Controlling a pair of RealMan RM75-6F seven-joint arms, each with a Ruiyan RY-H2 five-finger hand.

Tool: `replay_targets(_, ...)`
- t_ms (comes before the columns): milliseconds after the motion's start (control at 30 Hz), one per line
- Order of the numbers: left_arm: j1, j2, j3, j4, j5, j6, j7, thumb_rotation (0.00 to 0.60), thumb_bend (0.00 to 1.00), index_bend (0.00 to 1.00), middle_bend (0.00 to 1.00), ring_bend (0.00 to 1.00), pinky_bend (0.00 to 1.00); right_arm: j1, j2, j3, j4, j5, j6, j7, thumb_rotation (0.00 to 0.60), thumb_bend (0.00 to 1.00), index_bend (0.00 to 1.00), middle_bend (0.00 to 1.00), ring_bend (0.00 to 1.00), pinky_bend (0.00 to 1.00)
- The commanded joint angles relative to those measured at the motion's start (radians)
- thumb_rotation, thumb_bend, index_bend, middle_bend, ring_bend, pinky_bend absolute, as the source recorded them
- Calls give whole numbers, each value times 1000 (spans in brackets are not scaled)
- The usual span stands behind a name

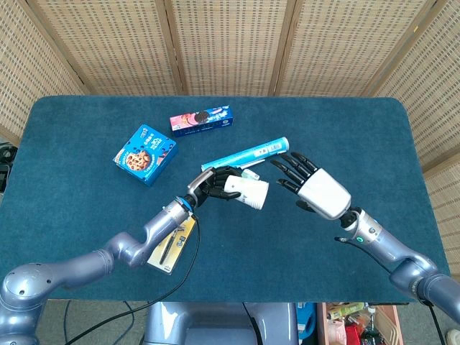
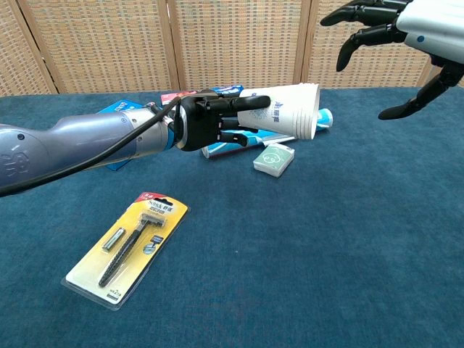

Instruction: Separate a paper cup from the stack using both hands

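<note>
My left hand (image 1: 213,185) (image 2: 206,122) grips the white paper cup stack (image 1: 246,192) (image 2: 286,119) by its base, holding it above the table with the rims pointing right. A short way off the rims, my right hand (image 1: 310,185) (image 2: 395,29) hovers with its fingers spread and nothing in it. In the chest view that hand sits high at the top right, above and to the right of the cups, not touching them.
On the blue table (image 1: 345,129) lie a long teal tube (image 1: 248,154), a small pale box (image 2: 274,159), a blue cookie box (image 1: 144,153), a pink-and-blue biscuit box (image 1: 202,121) and a yellow razor pack (image 2: 127,248).
</note>
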State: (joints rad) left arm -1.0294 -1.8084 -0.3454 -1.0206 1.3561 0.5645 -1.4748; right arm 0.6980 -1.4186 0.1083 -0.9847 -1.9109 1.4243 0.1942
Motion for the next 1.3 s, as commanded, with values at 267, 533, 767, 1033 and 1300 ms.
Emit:
replay_targets(267,-7,-13,6,18,14,3,-29,600,78,526,464,546,625,54,-29,-12,-3,4,-18,-9,600,119,405,162,49,194)
replay_targets(533,-11,-17,13,22,21,5,-40,600,78,526,464,546,625,111,-48,-14,4,9,-48,-19,600,226,460,183,60,202)
replay_targets(767,-13,-14,18,26,24,3,-53,600,78,526,464,546,625,136,-57,-20,-3,11,-37,-27,600,328,507,194,64,202)
replay_targets(1033,-18,-12,25,31,30,1,-61,600,78,526,464,546,625,143,-59,-35,-7,23,-34,-39,600,353,531,204,68,211)
replay_targets(1300,-21,-14,30,30,31,0,-72,600,78,526,464,546,625,154,-71,-45,2,37,-40,-43,600,404,585,219,79,211)
